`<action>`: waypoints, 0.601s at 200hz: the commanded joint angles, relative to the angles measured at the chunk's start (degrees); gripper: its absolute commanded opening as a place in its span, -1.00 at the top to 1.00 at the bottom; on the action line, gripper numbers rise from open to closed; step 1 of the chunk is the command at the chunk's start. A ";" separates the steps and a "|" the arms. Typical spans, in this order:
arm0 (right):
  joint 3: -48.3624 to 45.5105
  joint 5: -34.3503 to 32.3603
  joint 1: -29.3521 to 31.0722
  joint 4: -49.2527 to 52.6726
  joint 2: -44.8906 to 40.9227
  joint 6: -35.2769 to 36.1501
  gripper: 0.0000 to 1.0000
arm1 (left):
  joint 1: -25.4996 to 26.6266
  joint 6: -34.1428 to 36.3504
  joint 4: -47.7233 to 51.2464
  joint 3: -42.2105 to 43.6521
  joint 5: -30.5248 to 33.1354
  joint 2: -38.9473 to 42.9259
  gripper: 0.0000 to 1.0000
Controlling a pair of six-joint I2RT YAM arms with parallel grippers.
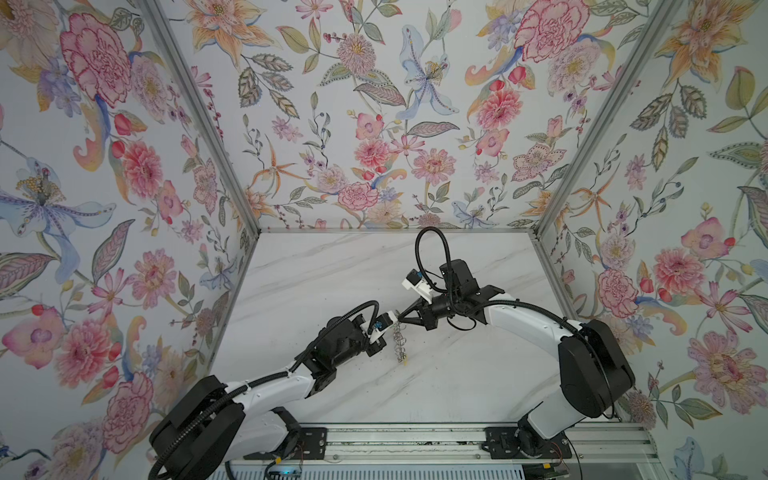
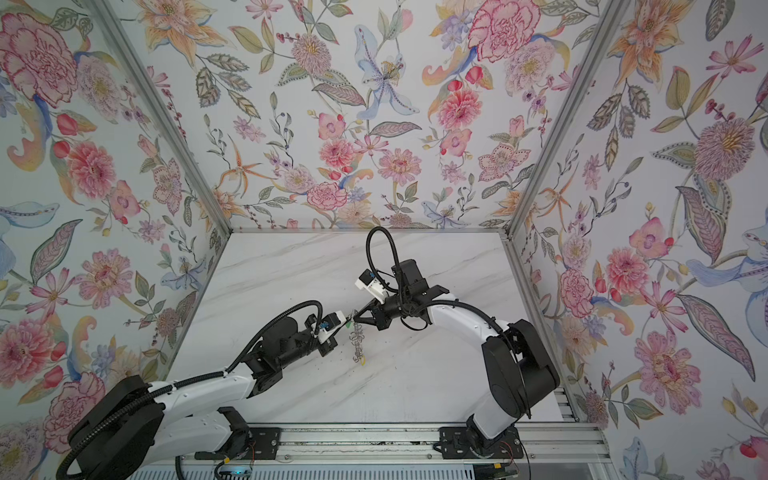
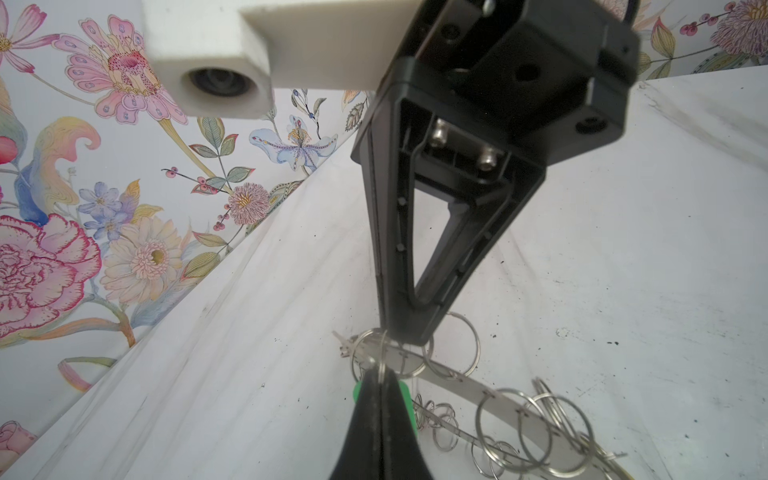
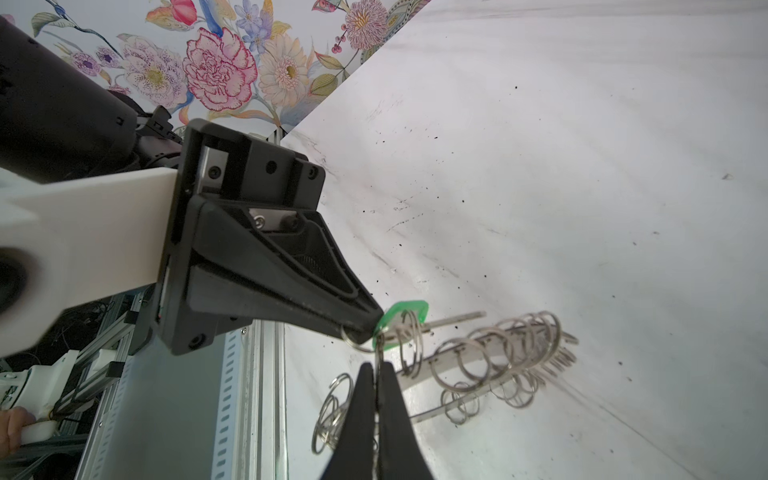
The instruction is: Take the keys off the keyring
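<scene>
Tips meet nose to nose; left gripper point(image 3: 380, 376) is clamped on the green-tagged key point(image 4: 409, 311), right gripper point(image 4: 377, 368) pinches the keyring point(image 3: 451, 377) by its looped rim; the keyring trails edge-on toward the front rail point(image 1: 415, 434); my read: the key must slide leftward, straight away from the right tips.

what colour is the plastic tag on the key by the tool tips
The tag is bright green, clearest in the right wrist view.
</scene>
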State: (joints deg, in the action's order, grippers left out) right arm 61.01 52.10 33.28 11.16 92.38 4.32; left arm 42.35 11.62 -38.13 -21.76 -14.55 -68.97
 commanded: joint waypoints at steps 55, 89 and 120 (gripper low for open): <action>3.64 -0.85 1.90 6.09 0.69 4.45 1.00 | 0.72 0.30 -2.50 -0.19 1.45 1.09 1.00; 5.02 -2.86 3.16 8.44 1.86 5.78 1.00 | 0.80 0.44 -2.21 -0.38 1.59 0.79 1.00; 6.16 -4.17 3.55 10.07 2.78 6.68 1.00 | 1.06 0.74 -1.78 -0.54 2.06 0.59 1.00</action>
State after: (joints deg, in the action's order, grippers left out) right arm 65.06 47.48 35.42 17.39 93.69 7.99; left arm 42.46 11.64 -37.01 -21.63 -13.17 -68.88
